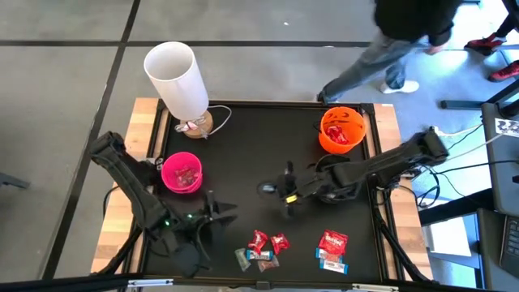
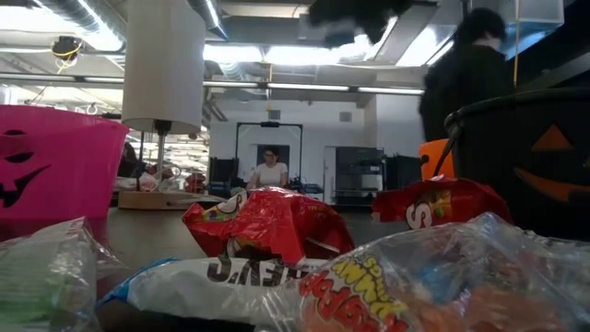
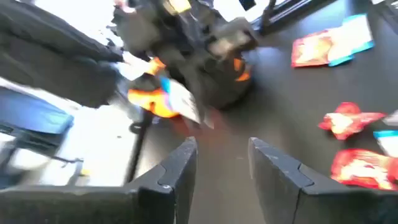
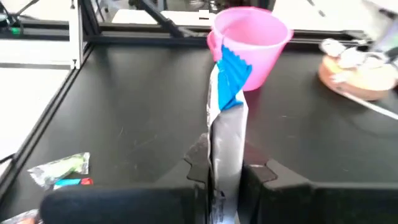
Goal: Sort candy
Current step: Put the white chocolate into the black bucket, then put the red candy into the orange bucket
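Overhead, black table (image 1: 243, 146), right claw (image 4: 225, 167) grasping blue-and-white candy (image 4: 229, 81), left claw (image 3: 222, 163) released.

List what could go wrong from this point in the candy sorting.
1. The right end effector pinches a blue-and-white candy only by its lower end; the long wrapper stands free above and could slip or swing in transit.
2. The left end effector, open and empty, sits mid-table near the right arm; the arms could collide if both move inward.
3. The pink bowl stands near the lamp; a wide approach might bump the lamp.
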Motion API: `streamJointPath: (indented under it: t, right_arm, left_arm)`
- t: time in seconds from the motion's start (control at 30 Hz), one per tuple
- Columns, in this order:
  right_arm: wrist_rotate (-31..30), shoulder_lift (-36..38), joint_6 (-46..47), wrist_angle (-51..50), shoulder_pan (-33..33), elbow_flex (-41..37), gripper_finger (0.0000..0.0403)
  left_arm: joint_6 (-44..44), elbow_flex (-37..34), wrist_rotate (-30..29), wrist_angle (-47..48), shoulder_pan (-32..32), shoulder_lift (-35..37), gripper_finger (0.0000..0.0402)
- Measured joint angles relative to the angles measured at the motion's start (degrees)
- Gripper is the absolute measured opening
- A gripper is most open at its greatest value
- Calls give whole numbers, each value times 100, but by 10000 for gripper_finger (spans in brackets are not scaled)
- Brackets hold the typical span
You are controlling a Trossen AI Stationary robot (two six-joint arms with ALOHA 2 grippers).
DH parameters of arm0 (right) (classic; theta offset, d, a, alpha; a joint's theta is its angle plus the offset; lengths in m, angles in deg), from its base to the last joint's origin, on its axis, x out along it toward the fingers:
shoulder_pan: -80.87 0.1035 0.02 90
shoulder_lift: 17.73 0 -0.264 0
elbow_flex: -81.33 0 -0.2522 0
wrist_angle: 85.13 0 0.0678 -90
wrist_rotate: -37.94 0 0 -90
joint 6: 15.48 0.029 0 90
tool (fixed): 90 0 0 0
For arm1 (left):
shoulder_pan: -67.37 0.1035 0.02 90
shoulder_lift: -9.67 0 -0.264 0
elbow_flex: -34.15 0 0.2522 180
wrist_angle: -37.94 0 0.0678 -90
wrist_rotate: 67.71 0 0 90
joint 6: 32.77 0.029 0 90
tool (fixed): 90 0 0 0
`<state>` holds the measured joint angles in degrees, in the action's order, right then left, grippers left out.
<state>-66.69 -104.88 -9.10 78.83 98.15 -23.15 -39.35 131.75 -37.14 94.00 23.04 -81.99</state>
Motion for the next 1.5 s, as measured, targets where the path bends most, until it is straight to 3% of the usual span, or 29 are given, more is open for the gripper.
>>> streamJointPath:
  t: [0.13,0.23,0.5,0.7,1.0,1.13,1.4,1.5]
  right_arm:
    - [-124,742,128,-674,0,0,22]
    - [-149,1273,257,-1133,0,2,20]
    - [-501,2319,912,-2685,0,3,45]
    - [-534,2841,2083,-4584,0,4,47]
    - [214,3021,3819,-6990,0,0,48]
    - [552,3021,4048,-7417,0,0,58]
    - [713,3021,4311,-7500,0,0,143]
    - [1108,3018,4353,-7515,-7,32,169]
  left_arm:
    - [-90,-404,516,-54,19,472,137]
    - [-29,-1011,1054,-784,128,939,132]
    - [825,-3360,2701,-4479,702,2375,119]
    - [694,-4478,3052,-6238,1047,2761,118]
    - [670,-4689,3065,-6573,1145,2761,118]
    - [670,-4689,3063,-6620,1144,2761,118]
    - [672,-4689,3059,-6603,1143,2758,118]
    - [672,-4689,3059,-6590,1143,2758,118]
